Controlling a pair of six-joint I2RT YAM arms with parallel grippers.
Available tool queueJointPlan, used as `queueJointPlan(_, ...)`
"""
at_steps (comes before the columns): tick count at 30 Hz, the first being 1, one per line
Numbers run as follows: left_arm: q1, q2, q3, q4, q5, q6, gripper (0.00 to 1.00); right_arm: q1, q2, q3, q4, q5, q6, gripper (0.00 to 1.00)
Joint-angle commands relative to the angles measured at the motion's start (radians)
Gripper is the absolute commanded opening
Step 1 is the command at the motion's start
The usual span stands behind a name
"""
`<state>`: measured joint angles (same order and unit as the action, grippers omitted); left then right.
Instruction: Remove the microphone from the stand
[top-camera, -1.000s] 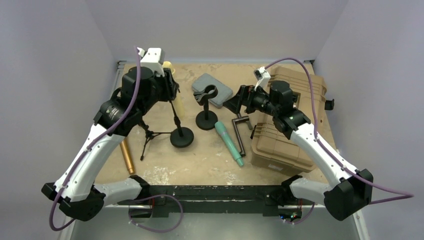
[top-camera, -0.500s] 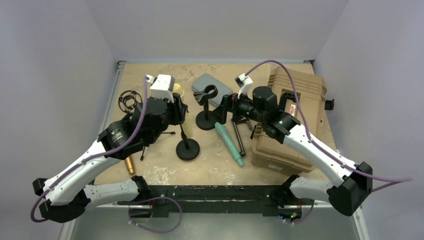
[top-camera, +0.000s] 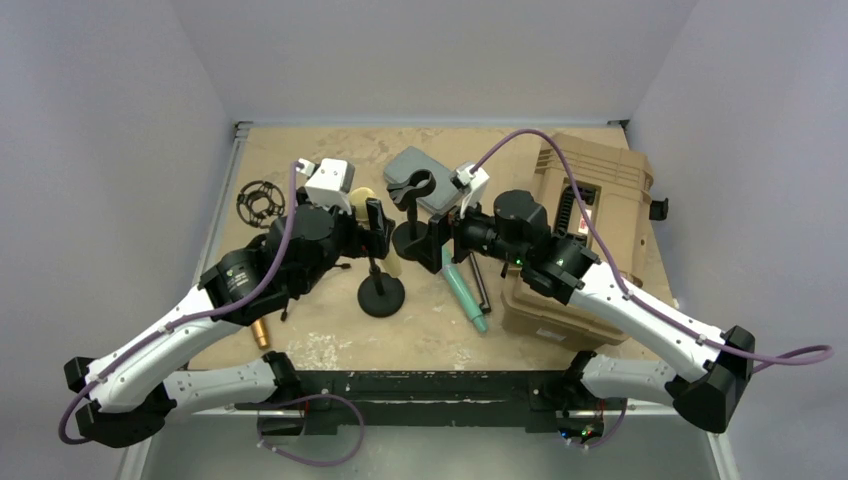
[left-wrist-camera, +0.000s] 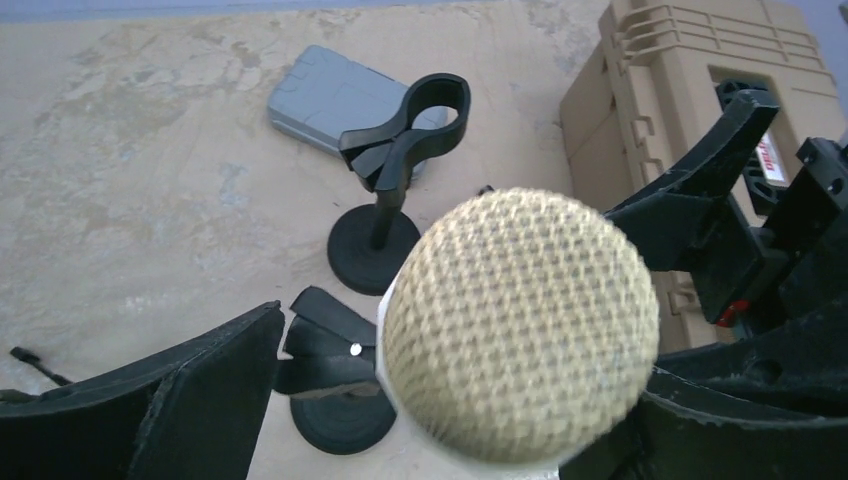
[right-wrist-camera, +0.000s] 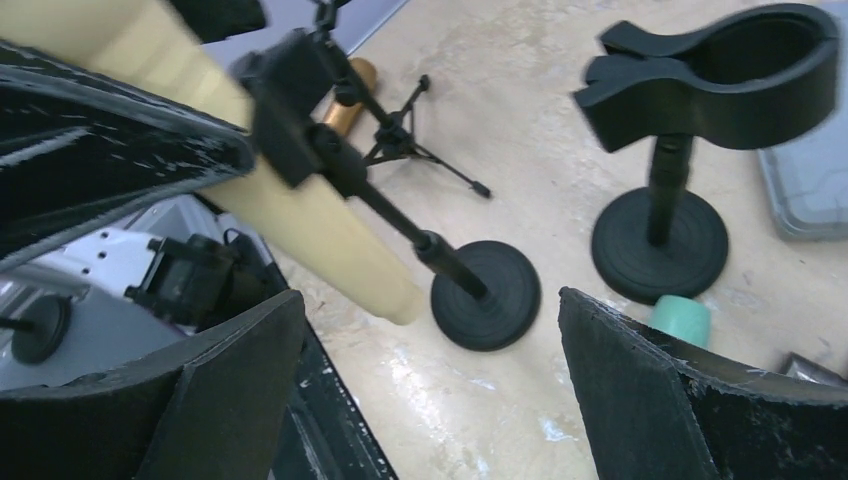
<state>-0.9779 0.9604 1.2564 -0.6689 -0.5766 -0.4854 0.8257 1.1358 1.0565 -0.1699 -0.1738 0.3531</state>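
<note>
A cream microphone with a mesh head sits tilted in the clip of a black stand with a round base. My left gripper is open. Its jaws stand wide on either side of the microphone's head, with a clear gap on the left side. My right gripper is open just right of the stand, and in its wrist view the microphone body and the stand base lie ahead of its spread fingers.
An empty second stand is behind the grippers, with a grey case beyond it. A teal microphone lies beside a tan hard case. A gold microphone, a small tripod and a black ring mount are on the left.
My left gripper has opened around the microphone after carrying stand and microphone nearer and to the right. My right arm has swung left toward the stand, still open.
</note>
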Motion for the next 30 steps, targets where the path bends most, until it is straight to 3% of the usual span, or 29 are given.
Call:
queueJointPlan(1,-0.005,-0.066,-0.02,0.1,0.137,0.087,0.95,0.079,-0.029,-0.001,0.079,0.064,-0.061,0.96)
queueJointPlan(8,-0.004,-0.192,-0.069,0.178,0.268,0.295,1.0,0.216,0.001,-0.02,0.13,0.234,-0.11,0.96)
queueJointPlan(15,-0.002,-0.286,-0.069,0.17,0.146,0.418,1.0,0.279,0.095,0.006,0.112,0.471,-0.096,0.91)
queueJointPlan(20,-0.002,-0.301,-0.089,0.17,0.015,0.435,1.0,0.283,0.152,0.013,0.109,0.536,-0.099,0.9)
queueJointPlan(30,0.037,-0.247,-0.173,0.167,0.039,0.326,1.0,0.261,0.103,-0.013,0.048,0.639,-0.135,0.9)
